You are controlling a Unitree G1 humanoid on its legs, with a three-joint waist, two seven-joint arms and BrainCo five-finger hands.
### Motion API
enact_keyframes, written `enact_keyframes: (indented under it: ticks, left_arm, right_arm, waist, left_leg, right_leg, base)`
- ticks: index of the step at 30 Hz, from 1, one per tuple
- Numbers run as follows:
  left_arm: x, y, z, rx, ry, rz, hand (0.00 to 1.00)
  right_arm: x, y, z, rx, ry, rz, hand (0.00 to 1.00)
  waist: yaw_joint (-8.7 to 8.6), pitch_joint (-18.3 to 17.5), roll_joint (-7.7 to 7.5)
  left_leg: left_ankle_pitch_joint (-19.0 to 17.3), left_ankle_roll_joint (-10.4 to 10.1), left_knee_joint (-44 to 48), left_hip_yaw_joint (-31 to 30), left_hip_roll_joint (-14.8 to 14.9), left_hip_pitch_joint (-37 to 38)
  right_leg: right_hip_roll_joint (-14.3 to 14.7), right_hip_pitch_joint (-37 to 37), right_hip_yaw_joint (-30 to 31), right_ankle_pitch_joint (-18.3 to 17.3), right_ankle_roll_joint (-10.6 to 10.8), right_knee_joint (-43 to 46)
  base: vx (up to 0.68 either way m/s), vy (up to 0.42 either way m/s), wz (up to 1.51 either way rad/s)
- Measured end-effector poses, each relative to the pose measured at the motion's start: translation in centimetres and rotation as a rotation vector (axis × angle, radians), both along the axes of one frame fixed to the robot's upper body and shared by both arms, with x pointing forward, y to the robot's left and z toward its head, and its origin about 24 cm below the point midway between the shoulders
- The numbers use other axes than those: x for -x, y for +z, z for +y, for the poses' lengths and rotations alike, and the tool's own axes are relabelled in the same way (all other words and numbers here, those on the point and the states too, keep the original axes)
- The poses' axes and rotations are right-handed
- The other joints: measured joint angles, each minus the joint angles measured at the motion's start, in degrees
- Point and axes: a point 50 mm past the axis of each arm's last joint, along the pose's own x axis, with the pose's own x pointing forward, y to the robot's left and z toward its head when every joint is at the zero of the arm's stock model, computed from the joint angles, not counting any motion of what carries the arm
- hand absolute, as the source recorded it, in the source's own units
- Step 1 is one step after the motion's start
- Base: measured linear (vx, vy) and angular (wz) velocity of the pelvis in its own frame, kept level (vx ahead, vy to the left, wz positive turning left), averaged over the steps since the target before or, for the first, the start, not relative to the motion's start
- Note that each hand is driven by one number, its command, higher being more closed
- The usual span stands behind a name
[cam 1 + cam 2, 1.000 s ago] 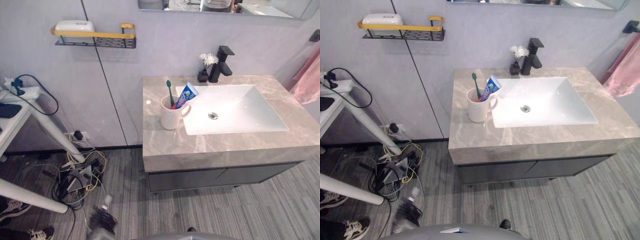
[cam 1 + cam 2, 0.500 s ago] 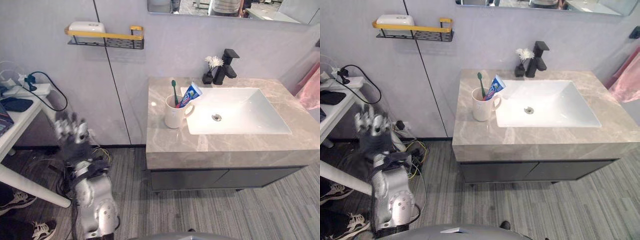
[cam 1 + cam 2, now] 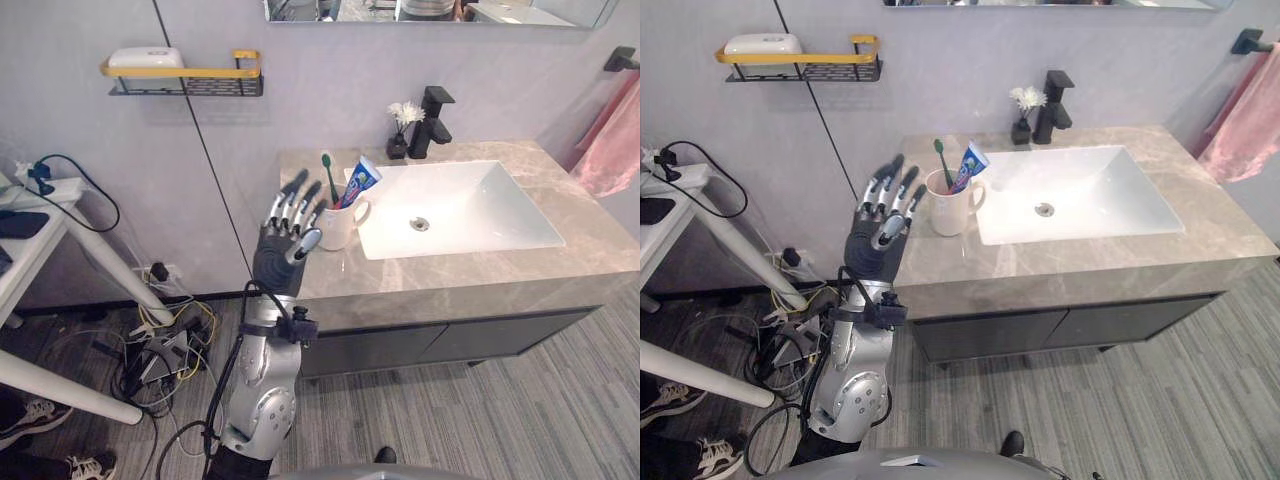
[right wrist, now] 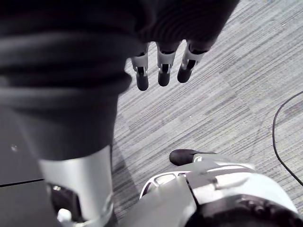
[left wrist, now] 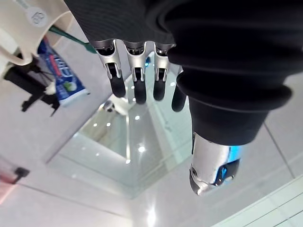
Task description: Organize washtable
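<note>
A white mug point(image 3: 340, 226) stands on the grey stone counter point(image 3: 450, 275), just left of the white sink basin point(image 3: 470, 205). A green toothbrush point(image 3: 327, 172) and a blue toothpaste tube point(image 3: 358, 182) stick out of it. My left hand point(image 3: 277, 256) is raised at the counter's left edge, open, with straight fingers point(image 3: 292, 205) close beside the mug's left side; whether they touch it I cannot tell. In the left wrist view the mug point(image 5: 29, 22) and tube point(image 5: 60, 70) lie beside the fingers point(image 5: 135, 78), at upper left. My right hand point(image 4: 163, 64) hangs open over the striped floor.
A black faucet point(image 3: 433, 120) and a small dark vase with a white flower point(image 3: 402, 128) stand behind the basin. A wall shelf point(image 3: 185, 78) with a yellow rail holds a white soap dish. A pink towel point(image 3: 610, 150) hangs at right. A white table point(image 3: 40, 235) and tangled floor cables point(image 3: 160, 345) lie at left.
My left arm has risen from low by the floor at the left and swung right, up to the mug. The camera has shifted as well.
</note>
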Motion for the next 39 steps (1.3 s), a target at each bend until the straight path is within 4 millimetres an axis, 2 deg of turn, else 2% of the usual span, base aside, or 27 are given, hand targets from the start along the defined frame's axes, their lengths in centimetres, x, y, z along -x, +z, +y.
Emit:
enact_keyframes:
  ticks: [3, 9, 13, 22, 28, 31, 39]
  left_arm:
    - [-0.2, -0.9, -0.1, -0.042, -0.027, 0.036, 1.00]
    - [-1.0, -2.6, -0.9, -0.122, -0.072, 0.108, 1.00]
    - [-1.2, -3.0, -0.8, -0.155, -0.068, 0.117, 1.00]
    - [-2.8, -5.3, -0.9, -0.312, -0.035, 0.192, 1.00]
    - [-3.7, -6.0, -0.3, -0.409, 0.017, 0.215, 1.00]
    - [-4.2, -6.3, 0.1, -0.421, 0.044, 0.242, 1.00]
    - [-4.7, -7.1, 0.8, -0.488, 0.088, 0.269, 1.00]
  right_arm:
    - [-0.5, 0.0, 0.0, 0.002, 0.017, -0.008, 0.00]
    - [-0.7, 0.0, -0.3, 0.005, 0.029, 0.000, 0.00]
    - [-1.0, 0.0, -0.3, 0.007, 0.032, -0.005, 0.00]
    - [-1.3, 0.0, -0.4, 0.010, 0.036, -0.010, 0.00]
    - [-1.7, 0.0, -0.4, 0.010, 0.039, -0.019, 0.00]
    - [-2.3, 0.1, -0.3, 0.009, 0.043, -0.034, 0.00]
    - [-2.7, 0.1, -0.2, 0.006, 0.045, -0.042, 0.00]
  waist:
    - [-1.06, 0.0, 0.04]
    - [-1.55, -0.1, 0.20]
    - [-2.26, -0.1, 0.21]
    - [-2.83, -0.1, 0.13]
    - [-3.35, 0.1, -0.02]
    - [-4.22, 0.4, -0.21]
    - [-4.25, 0.9, -0.68]
  left_leg:
    - [0.0, 0.0, -0.1, 0.0, 0.0, 0.1]
    - [0.0, 0.0, -0.5, 0.1, 0.0, 0.3]
    - [0.0, 0.0, -1.0, 0.3, -0.1, 0.6]
    - [-0.3, 0.5, -1.4, 1.2, -0.4, 1.2]
    - [-0.3, 0.5, -1.4, 1.8, -0.5, 1.2]
    - [-0.4, 0.5, -1.6, 1.9, -0.6, 1.3]
    - [-0.5, 0.7, -1.8, 2.9, -0.8, 1.4]
  right_leg:
    - [0.0, 0.0, 0.0, 0.0, 0.0, 0.0]
    - [0.1, -0.1, 0.2, 0.0, 0.0, 0.0]
    - [0.1, -0.1, 0.3, 0.0, 0.0, 0.0]
    - [0.1, -0.2, 1.1, -0.1, 0.1, 0.0]
    - [0.1, -0.8, 1.7, 0.0, 0.1, 0.0]
    - [0.2, -0.9, 1.8, 0.0, 0.1, -0.1]
    - [0.2, -1.4, 2.9, 0.1, 0.3, -0.1]
  base:
    - [0.00, 0.000, 0.00]
    - [0.00, 0.000, 0.00]
    - [0.01, 0.002, -0.01]
    - [0.01, 0.008, -0.04]
    - [0.01, 0.005, -0.04]
    - [0.00, 0.000, 0.00]
    - [0.01, 0.006, -0.05]
